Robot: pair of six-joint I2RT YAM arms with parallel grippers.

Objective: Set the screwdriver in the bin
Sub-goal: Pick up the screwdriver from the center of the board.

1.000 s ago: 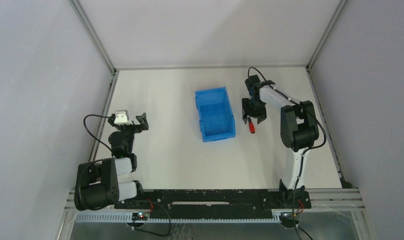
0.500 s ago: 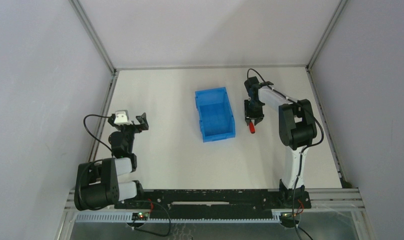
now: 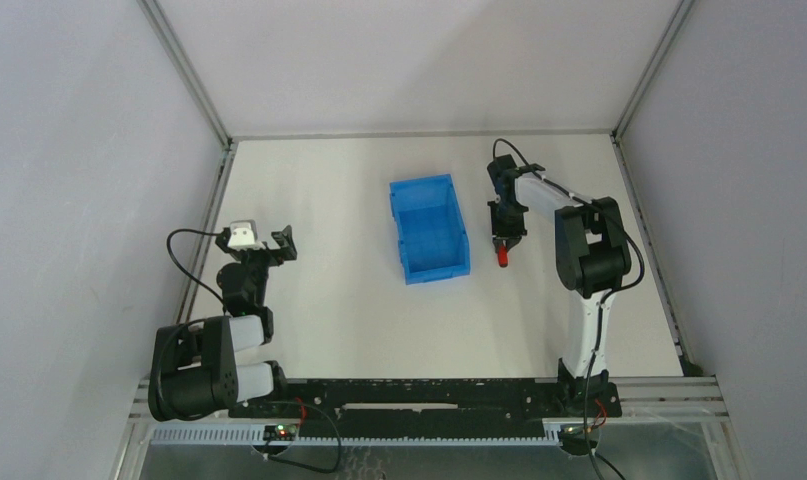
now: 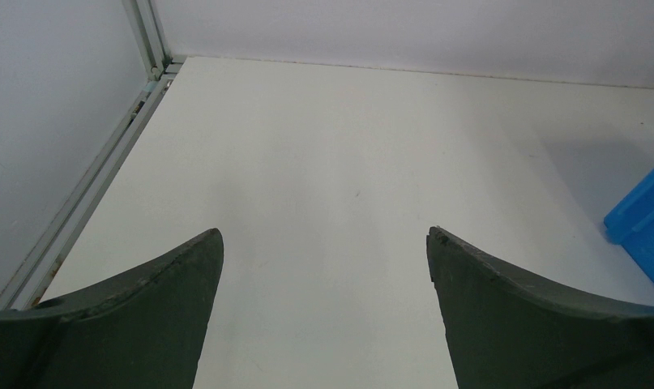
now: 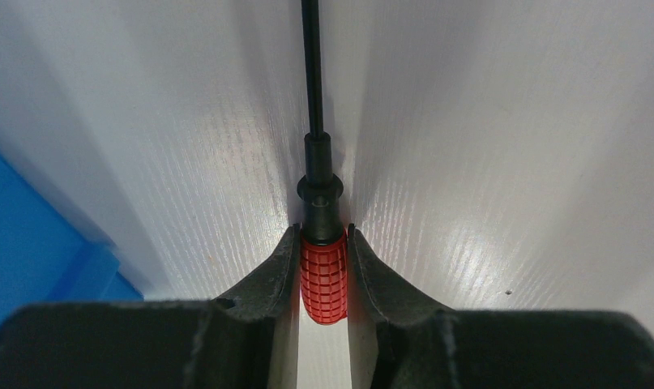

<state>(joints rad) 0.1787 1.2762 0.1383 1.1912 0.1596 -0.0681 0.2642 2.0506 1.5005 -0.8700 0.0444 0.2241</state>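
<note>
The screwdriver (image 5: 322, 275), with its ribbed red handle and thin black shaft, lies on the white table just right of the blue bin (image 3: 429, 229). My right gripper (image 5: 321, 235) is shut on the red handle, both fingers pressed against its sides, the shaft pointing away from the wrist. From above, the red handle (image 3: 502, 259) pokes out below the right gripper (image 3: 503, 243). My left gripper (image 4: 325, 235) stands open over bare table at the left, far from the bin (image 4: 643, 219), whose corner shows at the right edge.
Grey enclosure walls and aluminium frame rails (image 3: 207, 215) bound the white table on three sides. A blue bin wall (image 5: 32, 243) sits close on the left of the right gripper. The left arm (image 3: 241, 275) rests near the left rail.
The right gripper's fingers have closed onto the screwdriver's red handle. The arm and screwdriver stay in about the same place. The left arm has not moved.
</note>
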